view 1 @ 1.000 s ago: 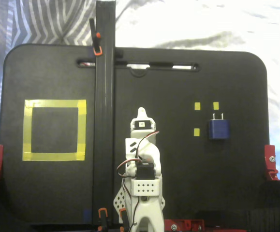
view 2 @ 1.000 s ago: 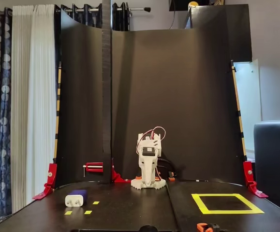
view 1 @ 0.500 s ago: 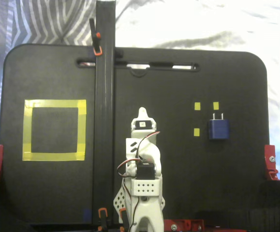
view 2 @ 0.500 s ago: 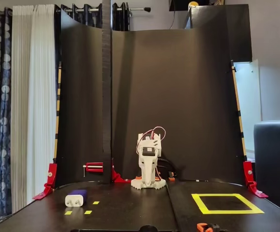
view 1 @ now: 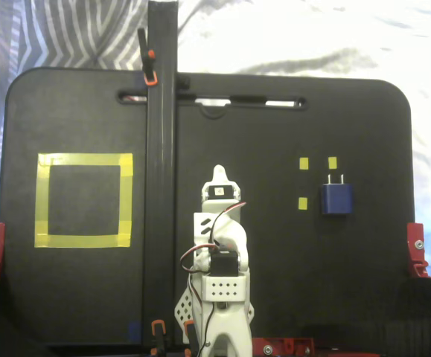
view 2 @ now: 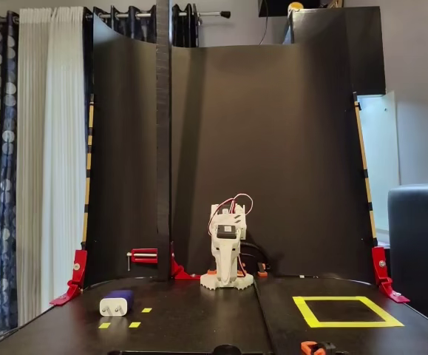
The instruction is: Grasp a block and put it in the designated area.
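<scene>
The block [view 1: 336, 198] is dark blue with two silvery prongs on its far end. It lies flat on the black board at the right in a fixed view, and low at the left in the other fixed view [view 2: 117, 303]. The designated area [view 1: 85, 160] is a large yellow tape square at the left, seen at the lower right in the other fixed view [view 2: 347, 324]; nothing lies inside it. My gripper [view 1: 220, 175] is low at the end of the white arm at the board's middle, fingers together and empty, far from both. It also shows in the other fixed view [view 2: 227, 231].
A flat black strip lies between the arm and the tape square, held by orange clamps [view 1: 149, 74]. Three tiny yellow tape squares [view 1: 304, 163] lie beside the block. Red clamps [view 1: 417, 249] grip the board's side edges. A black backdrop [view 2: 273, 148] rises behind the arm.
</scene>
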Action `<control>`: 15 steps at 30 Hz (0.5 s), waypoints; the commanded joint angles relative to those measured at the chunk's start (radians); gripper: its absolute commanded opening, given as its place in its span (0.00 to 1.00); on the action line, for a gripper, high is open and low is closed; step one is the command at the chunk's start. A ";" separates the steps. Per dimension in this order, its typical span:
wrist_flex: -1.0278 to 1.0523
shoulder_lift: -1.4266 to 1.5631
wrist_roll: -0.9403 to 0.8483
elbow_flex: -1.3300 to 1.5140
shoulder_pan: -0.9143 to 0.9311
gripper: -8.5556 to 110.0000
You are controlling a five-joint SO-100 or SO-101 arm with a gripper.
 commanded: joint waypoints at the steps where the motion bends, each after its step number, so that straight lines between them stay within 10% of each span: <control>1: 0.000 0.008 0.003 0.006 0.005 0.07; 15: 0.000 -0.213 -0.135 -0.215 0.067 0.07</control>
